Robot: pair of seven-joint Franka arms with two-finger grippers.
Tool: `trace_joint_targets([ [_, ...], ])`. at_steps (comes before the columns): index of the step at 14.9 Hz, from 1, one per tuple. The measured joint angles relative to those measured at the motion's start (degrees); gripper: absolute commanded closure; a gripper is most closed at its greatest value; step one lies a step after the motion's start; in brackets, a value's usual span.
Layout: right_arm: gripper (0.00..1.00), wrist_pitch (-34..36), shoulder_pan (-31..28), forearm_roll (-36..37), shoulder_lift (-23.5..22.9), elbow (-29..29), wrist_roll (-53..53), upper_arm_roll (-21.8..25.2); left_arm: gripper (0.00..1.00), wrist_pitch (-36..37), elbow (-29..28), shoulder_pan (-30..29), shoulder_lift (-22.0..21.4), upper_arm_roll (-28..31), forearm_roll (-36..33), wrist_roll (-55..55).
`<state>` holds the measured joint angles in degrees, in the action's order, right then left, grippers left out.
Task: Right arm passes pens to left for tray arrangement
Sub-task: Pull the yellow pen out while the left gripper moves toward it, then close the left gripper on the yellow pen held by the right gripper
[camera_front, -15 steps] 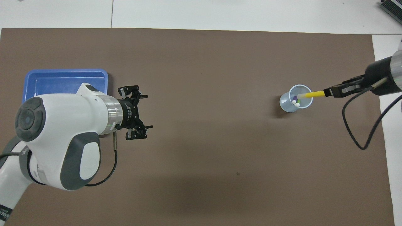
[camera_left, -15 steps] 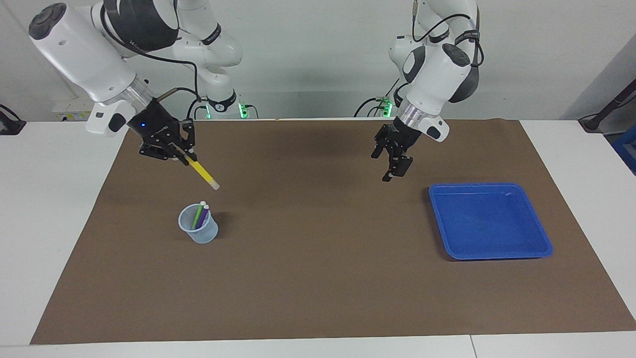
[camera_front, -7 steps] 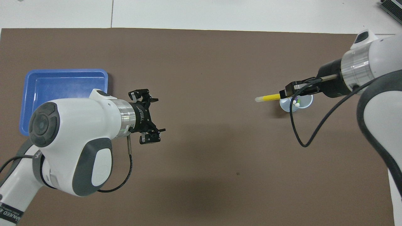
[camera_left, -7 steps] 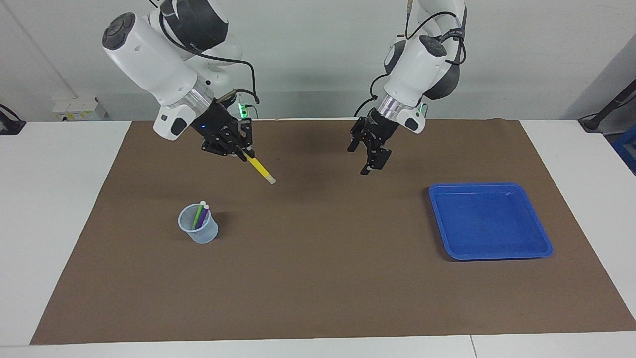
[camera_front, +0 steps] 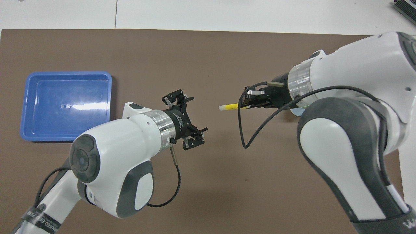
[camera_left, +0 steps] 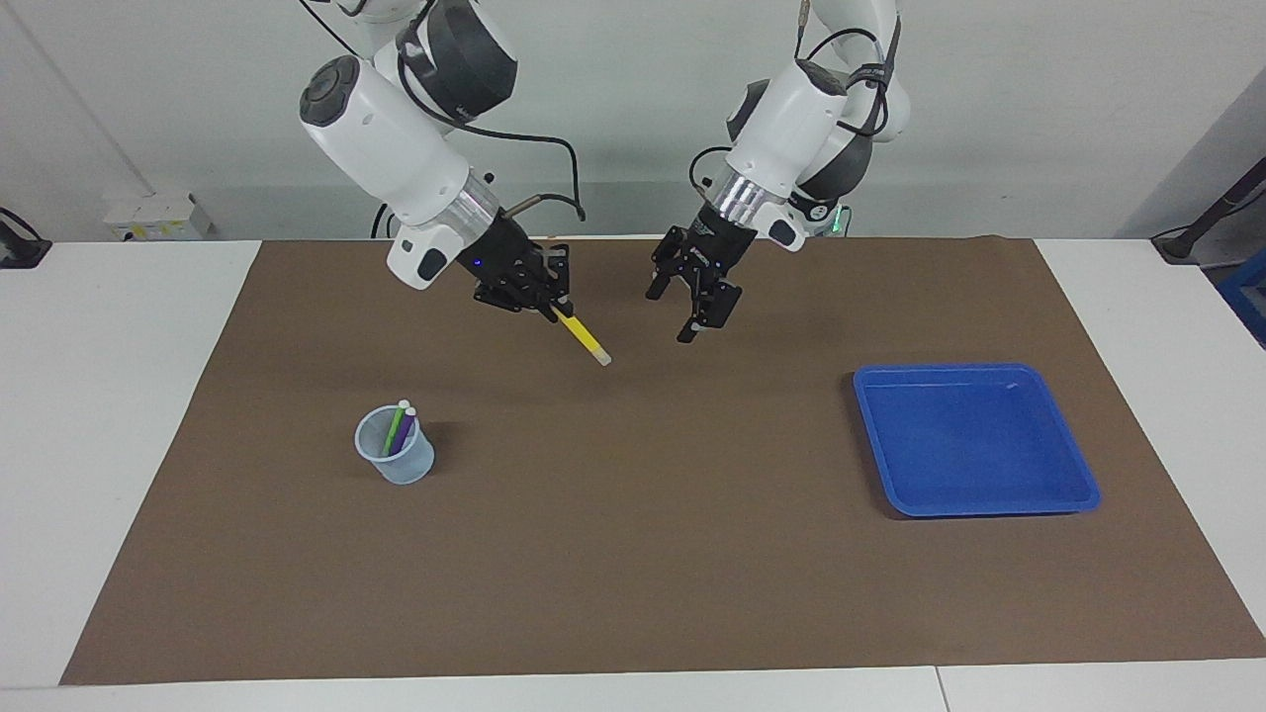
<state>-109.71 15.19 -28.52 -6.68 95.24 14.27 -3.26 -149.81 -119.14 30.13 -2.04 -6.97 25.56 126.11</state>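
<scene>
My right gripper (camera_left: 547, 306) (camera_front: 244, 103) is shut on the yellow pen (camera_left: 586, 341) (camera_front: 230, 106) and holds it in the air over the middle of the mat, white tip pointing toward my left gripper. My left gripper (camera_left: 675, 311) (camera_front: 193, 121) is open and empty, raised a short gap from the pen's tip. The green and purple pens (camera_left: 400, 427) stand in a small translucent cup (camera_left: 396, 462) at the right arm's end. The blue tray (camera_left: 974, 438) (camera_front: 66, 106) lies empty at the left arm's end.
A brown mat (camera_left: 633, 554) (camera_front: 201, 52) covers most of the white table. In the overhead view my right arm hides the cup almost entirely. Black cables hang from both wrists.
My right gripper carried the yellow pen from over the cup toward the mat's middle. My left gripper moved from beside the tray toward the pen, staying open.
</scene>
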Motion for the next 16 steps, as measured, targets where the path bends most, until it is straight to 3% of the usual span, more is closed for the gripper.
trace_joint_targets([
  [8,1.0,-1.9,1.5,0.0,0.0,1.0,1.5,0.3,0.0,-10.5,1.9,5.3,4.9,0.0,0.2,2.1],
  [16,1.0,-1.9,1.5,0.0,0.0,1.0,1.5,0.3,0.0,-12.6,7.2,7.0,10.4,0.5,0.2,2.8],
])
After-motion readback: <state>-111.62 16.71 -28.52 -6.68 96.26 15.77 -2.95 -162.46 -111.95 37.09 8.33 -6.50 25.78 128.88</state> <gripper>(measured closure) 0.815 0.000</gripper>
